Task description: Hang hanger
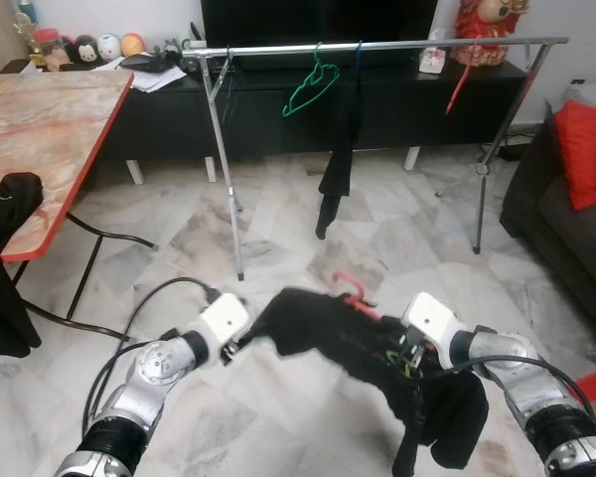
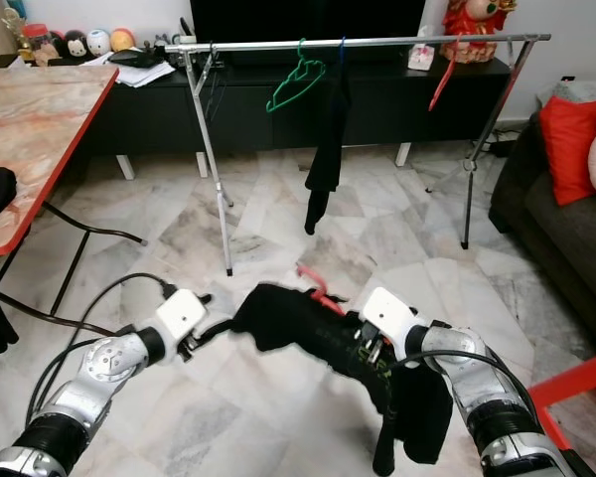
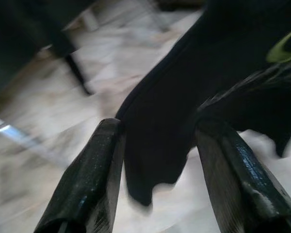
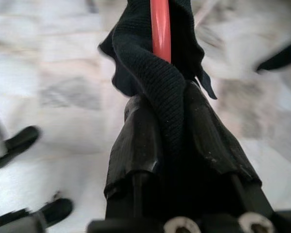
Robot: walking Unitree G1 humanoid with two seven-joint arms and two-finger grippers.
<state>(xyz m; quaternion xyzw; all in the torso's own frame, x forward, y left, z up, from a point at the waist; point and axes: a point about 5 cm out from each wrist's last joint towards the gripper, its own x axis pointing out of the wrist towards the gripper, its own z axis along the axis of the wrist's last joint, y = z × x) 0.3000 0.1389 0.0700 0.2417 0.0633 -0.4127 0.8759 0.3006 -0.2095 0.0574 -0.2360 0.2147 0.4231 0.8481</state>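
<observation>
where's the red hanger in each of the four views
Left eye view: red hanger pokes from the black garment, low centre.
Right eye view: low centre.
Left wrist view: cannot make it out.
Right wrist view: red bar at top, above the right gripper.
Shared landmark: the black garment.

Home living room: marble-tile floor (image 1: 278, 238), dark sofa (image 1: 566, 234) with red cushion (image 1: 586, 149), low black TV cabinet (image 1: 278, 109) carrying toys, folding table (image 1: 40, 139), metal clothes rack (image 1: 377, 48) holding hangers.

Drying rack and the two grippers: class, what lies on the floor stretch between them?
Bare marble floor separates the drying rack from the left gripper and right gripper, seen in both eye views.
</observation>
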